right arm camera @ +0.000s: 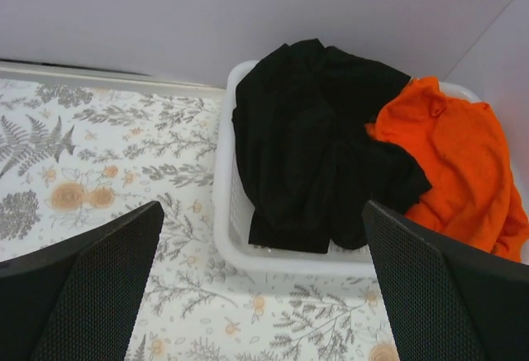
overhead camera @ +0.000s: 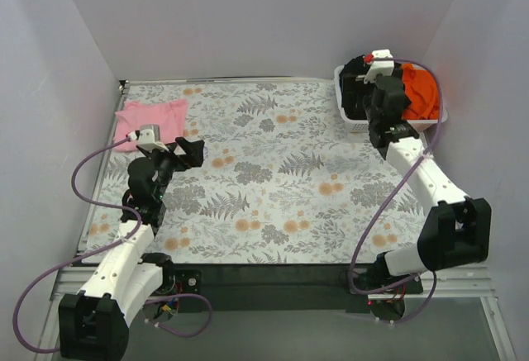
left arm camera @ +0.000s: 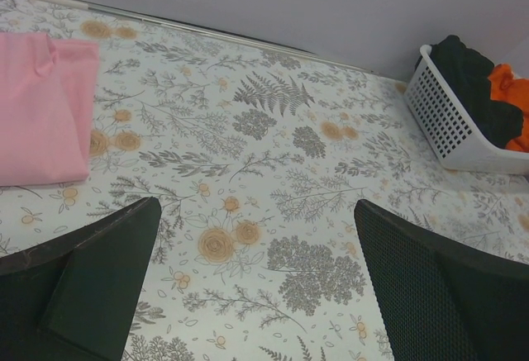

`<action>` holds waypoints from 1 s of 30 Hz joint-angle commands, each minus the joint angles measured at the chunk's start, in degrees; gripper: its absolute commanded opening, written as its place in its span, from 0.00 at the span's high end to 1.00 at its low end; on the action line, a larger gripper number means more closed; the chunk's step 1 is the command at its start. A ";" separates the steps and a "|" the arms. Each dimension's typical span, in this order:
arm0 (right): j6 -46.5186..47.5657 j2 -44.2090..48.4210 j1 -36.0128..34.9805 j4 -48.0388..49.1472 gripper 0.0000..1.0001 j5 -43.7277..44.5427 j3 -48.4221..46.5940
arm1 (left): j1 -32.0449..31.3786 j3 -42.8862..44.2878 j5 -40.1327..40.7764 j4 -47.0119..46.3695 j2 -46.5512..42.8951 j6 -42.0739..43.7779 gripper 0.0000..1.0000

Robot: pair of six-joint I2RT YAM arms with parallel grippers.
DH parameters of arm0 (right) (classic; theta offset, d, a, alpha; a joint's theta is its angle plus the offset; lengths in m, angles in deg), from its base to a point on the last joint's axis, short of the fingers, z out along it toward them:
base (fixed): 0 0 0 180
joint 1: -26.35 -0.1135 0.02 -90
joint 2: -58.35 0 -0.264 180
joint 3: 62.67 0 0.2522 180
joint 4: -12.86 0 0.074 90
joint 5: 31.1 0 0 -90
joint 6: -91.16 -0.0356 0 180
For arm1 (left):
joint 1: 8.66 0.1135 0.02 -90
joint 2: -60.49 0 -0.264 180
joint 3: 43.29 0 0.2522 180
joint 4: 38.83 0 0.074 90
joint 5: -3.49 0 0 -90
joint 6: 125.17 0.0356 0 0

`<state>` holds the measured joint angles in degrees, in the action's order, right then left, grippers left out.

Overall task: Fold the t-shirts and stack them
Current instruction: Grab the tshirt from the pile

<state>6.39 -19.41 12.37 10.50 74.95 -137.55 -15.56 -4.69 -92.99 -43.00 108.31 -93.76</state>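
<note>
A folded pink t-shirt [overhead camera: 151,121] lies flat at the far left of the table, also in the left wrist view [left arm camera: 41,109]. A black t-shirt [right arm camera: 318,138] and an orange t-shirt [right arm camera: 459,159] lie crumpled in the white mesh basket [right arm camera: 235,249] at the far right; the orange one shows from above [overhead camera: 420,92]. My left gripper [overhead camera: 192,151] is open and empty over the table, just right of the pink shirt. My right gripper [overhead camera: 374,97] is open and empty above the basket's near edge, with the black shirt below it.
The floral tablecloth [overhead camera: 281,187] covers the table. White walls close in the back and both sides. The basket [overhead camera: 354,121] sits in the far right corner against the wall.
</note>
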 commanded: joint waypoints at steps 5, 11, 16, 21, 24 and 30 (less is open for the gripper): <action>-2.34 -16.09 9.49 -11.31 0.02 -3.23 -27.16 | -0.22 -0.76 0.33 0.44 -1.85 0.93 0.02; -3.91 -30.59 16.43 -21.84 0.02 -3.66 -43.10 | -0.22 -0.23 0.85 1.41 -0.79 1.28 0.02; -4.00 -40.97 21.09 -25.02 0.04 -9.62 -51.45 | -0.14 -0.06 1.12 1.50 0.00 1.55 0.02; -4.80 -48.96 24.08 -26.78 0.05 -11.48 -56.03 | -0.14 0.47 1.03 1.59 1.93 1.72 0.02; -4.80 -52.83 24.79 -26.60 0.06 -12.01 -58.93 | -0.14 0.91 0.51 1.76 2.72 1.98 0.02; -2.78 -57.85 24.79 -25.20 0.07 -12.89 -63.33 | -0.14 0.91 0.42 1.59 3.25 2.07 0.02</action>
<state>2.68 -77.62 37.57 -17.11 63.63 -197.00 -15.56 -4.80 -92.55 -41.63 111.76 -92.80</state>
